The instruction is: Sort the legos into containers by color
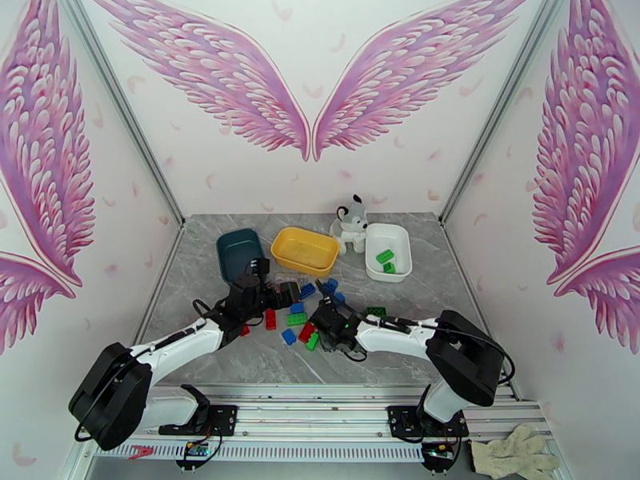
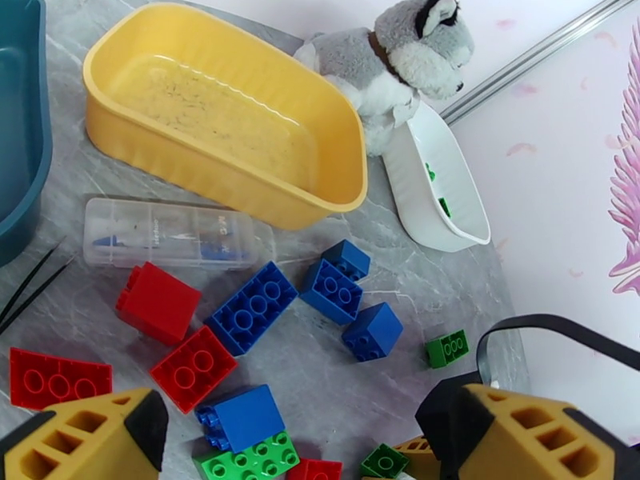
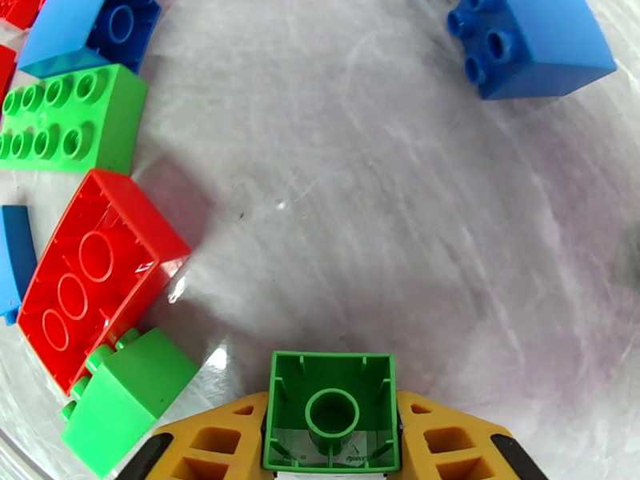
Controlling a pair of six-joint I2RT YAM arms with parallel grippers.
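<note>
My right gripper [image 3: 332,446] is clenched on a small green brick [image 3: 332,394], a yellow finger [image 3: 212,446] pressed to each side, the brick's hollow underside turned toward the wrist camera, low over the grey marble table [image 3: 384,234]. To its left in that view a second green brick [image 3: 128,394] lies right against a red brick [image 3: 96,270], and further up sits a flat green eight-stud brick [image 3: 68,118]; a blue brick [image 3: 528,42] lies well apart at the upper right

My left gripper [image 2: 300,438] is spread wide and grasps nothing, hanging over the loose pile [image 2: 254,306] of red, blue and green bricks. Beyond the pile lies a clear flat case [image 2: 168,234], just beside the yellow tub [image 2: 216,166]. The dark teal tub [image 2: 28,154] stands to the left of the yellow one, the white tub [image 2: 416,194] to the right with two green bricks [image 1: 387,262] inside, and a plush husky [image 2: 400,58] sits between yellow and white
</note>
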